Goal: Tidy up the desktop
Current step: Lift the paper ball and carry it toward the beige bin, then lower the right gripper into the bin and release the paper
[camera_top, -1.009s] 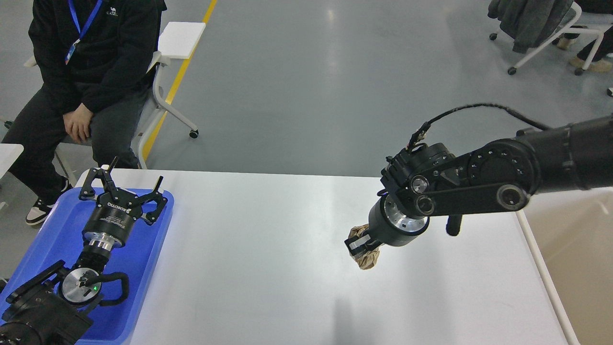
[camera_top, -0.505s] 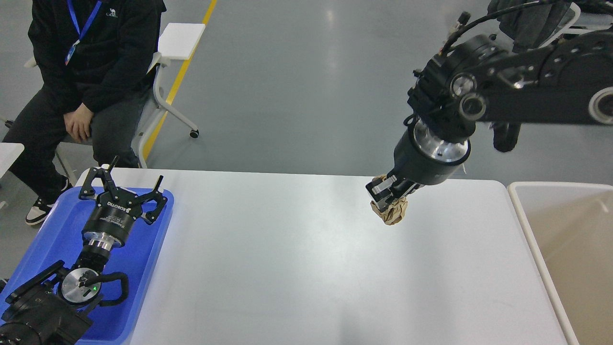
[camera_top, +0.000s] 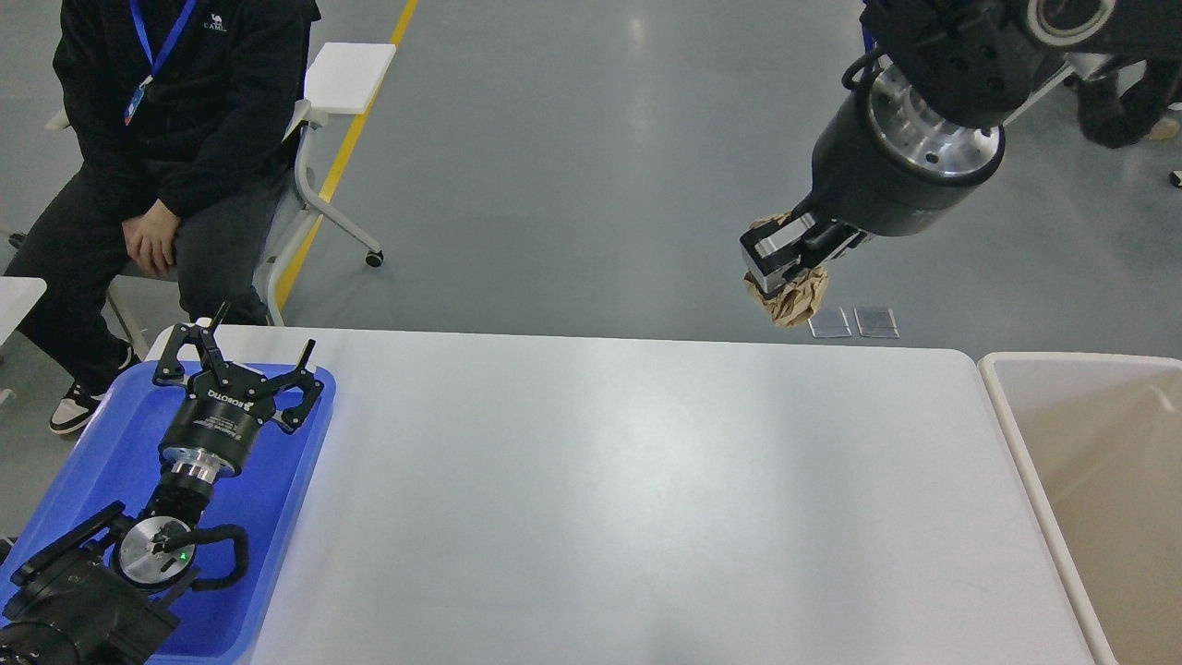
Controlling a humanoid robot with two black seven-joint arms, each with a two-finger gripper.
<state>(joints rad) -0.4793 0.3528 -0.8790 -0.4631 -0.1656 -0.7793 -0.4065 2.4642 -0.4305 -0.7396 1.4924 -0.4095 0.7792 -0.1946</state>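
Currently the step in hand is disposal of a crumpled brown paper wad [camera_top: 792, 297]. The right tool [camera_top: 785, 268] pinches the wad between its two fingers and holds it high in the air, in this view beyond the far edge of the counter [camera_top: 628, 499] and to the left of the beige bin [camera_top: 1016, 434]. The wad hangs below the fingers, touching nothing else.

The left tool [camera_top: 238, 368] is spread wide, holds nothing, and hovers over the blue tray [camera_top: 286, 517] at the left end of the counter.

The counter lies in the middle of the view. Its long axis runs left to right, from the tray end to the bin end, with its short axis running away from the robot. Its visible surface carries only the tray.

Next move, as a judgement: carry the wad rightward until it stands over the bin opening, then spread the fingers to release it. The wad must be well inside the white rim before release, otherwise it may fall on the counter or the floor
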